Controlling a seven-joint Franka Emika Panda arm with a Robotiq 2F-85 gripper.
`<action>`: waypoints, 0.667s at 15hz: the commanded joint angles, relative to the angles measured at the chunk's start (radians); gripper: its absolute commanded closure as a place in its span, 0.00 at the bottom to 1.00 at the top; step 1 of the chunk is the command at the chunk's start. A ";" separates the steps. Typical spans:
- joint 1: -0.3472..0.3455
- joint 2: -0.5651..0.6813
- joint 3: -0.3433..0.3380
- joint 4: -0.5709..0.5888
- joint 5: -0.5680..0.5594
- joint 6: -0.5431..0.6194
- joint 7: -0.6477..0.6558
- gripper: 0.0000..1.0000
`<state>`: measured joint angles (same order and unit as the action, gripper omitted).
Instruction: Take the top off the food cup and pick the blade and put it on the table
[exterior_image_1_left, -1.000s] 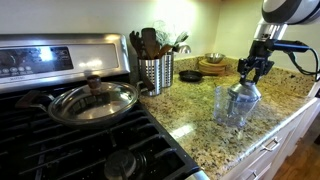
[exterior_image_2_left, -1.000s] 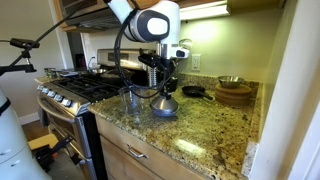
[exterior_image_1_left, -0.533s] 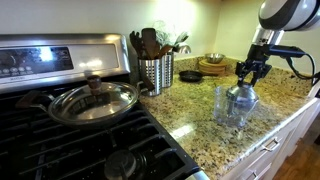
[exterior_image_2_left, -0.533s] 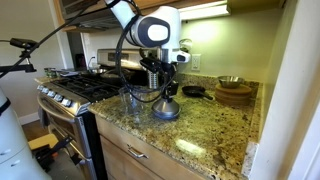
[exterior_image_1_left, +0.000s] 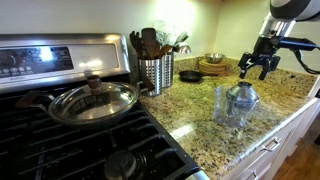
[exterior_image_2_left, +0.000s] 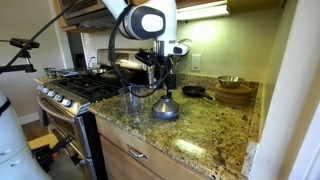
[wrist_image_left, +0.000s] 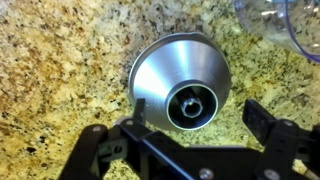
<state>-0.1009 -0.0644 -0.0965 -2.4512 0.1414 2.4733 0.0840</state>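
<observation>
The grey dome-shaped top stands on the granite table, right beside the clear food cup. Both also show in an exterior view, the top and the cup. My gripper hangs open and empty a little above the top, also seen in an exterior view. In the wrist view the top lies straight below the open jaws, and the cup's rim is at the upper right. I cannot make out the blade inside the cup.
A perforated steel utensil holder stands by the stove. A pan with a glass lid sits on the black burners. A small black pan and a metal bowl on round wooden boards are at the back. The counter's front edge is close to the top.
My gripper has let go of the top and risen off it, shifting slightly sideways. The top stays on the table beside the cup.
</observation>
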 joint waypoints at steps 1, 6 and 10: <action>-0.003 -0.180 -0.002 -0.085 -0.023 -0.095 0.000 0.00; 0.002 -0.352 0.018 -0.142 -0.041 -0.227 0.003 0.00; 0.003 -0.309 0.017 -0.103 -0.025 -0.217 -0.001 0.00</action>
<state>-0.0990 -0.3727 -0.0774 -2.5558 0.1174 2.2587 0.0824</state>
